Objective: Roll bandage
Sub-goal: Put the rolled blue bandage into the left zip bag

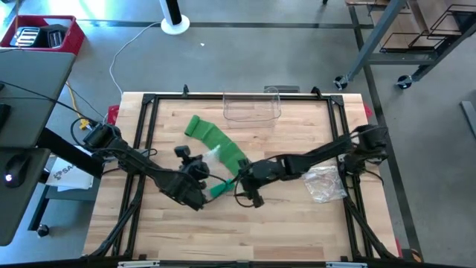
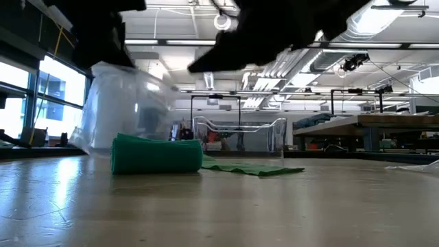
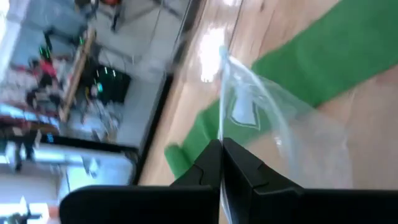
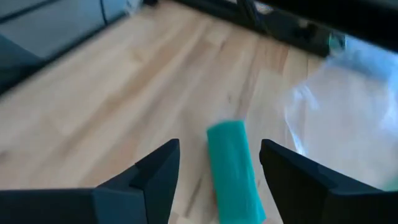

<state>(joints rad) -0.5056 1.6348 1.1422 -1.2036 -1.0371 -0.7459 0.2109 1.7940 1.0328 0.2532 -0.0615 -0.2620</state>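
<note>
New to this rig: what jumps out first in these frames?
The green bandage stands out first, a strip running across the middle of the wooden table and already rolled at its near end. Both arms meet there: the left tool is shut on a clear plastic bag, and the right tool is open over the roll. A clear container stands at the far edge.

High view looks straight down on the table (image 1: 245, 231); low view looks level across it. Wrist views sit close. All share the bandage (image 1: 216, 141).
</note>
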